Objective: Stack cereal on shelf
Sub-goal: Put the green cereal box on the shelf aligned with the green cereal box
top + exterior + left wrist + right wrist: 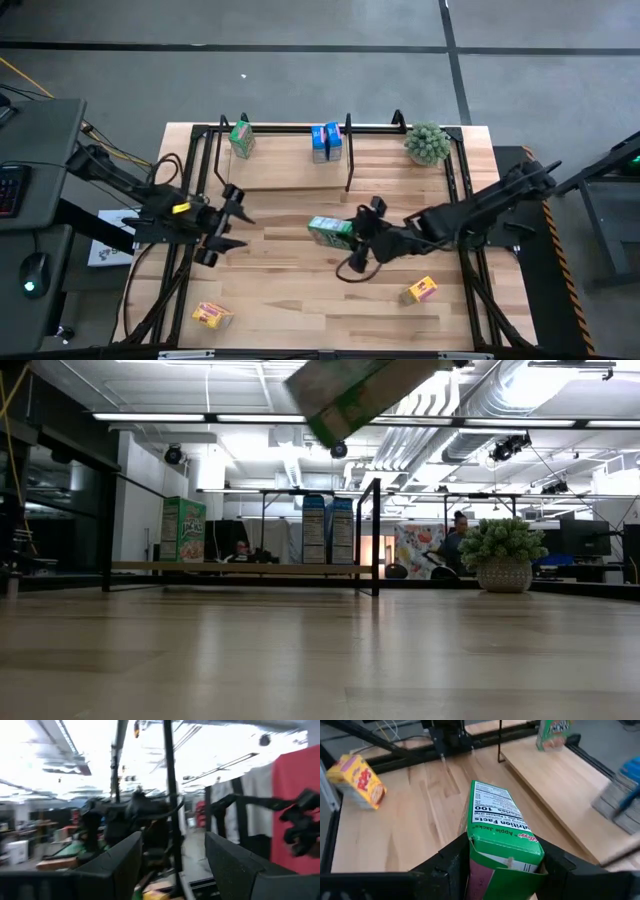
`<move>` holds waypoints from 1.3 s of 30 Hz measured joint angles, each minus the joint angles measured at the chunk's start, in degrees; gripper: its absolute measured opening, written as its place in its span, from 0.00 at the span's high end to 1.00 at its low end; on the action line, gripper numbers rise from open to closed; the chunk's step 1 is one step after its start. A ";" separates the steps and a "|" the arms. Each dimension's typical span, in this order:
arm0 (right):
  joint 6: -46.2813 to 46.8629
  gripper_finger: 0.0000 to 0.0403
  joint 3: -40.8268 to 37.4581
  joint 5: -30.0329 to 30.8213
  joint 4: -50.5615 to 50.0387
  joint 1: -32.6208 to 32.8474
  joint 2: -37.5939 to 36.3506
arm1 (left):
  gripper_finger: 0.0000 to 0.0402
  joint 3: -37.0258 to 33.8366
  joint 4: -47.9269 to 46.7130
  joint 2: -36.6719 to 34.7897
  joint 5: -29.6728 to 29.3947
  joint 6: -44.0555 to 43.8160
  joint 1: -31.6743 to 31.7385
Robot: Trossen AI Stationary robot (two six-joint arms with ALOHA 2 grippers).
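Note:
The shelf [290,165] stands at the table's far side, a black tube rack with a wooden board. On the board stand a green cereal box [240,138] and two blue boxes [326,142]; the low view shows them as well, the green box [183,530] and the blue ones [327,530]. My right gripper [362,232] is shut on another green cereal box [328,232] above the table's middle, in front of the shelf. My left gripper [228,222] is open and empty at the left, near the shelf's left end. My right gripper pinches the green box between its two fingers [451,862], on the two opposite sides at the box's near end [506,851]. The fingers come from the table's right side and lie along the box. The box is lifted clear of the table and tilted [360,390].
A round green plant [428,143] in a pot stands at the shelf's right end. One yellow cereal box [212,316] lies near the front left of the table, another [423,290] near the front right. Bare plank table lies between them.

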 joint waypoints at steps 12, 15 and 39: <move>-14.51 0.59 0.00 -7.66 17.39 -13.83 5.16 | 0.49 -0.01 -12.83 -7.91 -30.82 4.73 -6.39; -16.67 0.59 0.00 -7.64 17.33 -17.09 5.17 | 0.49 -0.01 -13.77 -7.59 -37.80 4.77 -6.58; -16.62 0.59 0.02 -8.78 16.19 -27.98 15.11 | 0.49 -0.07 -18.89 -1.34 -45.13 -3.20 2.29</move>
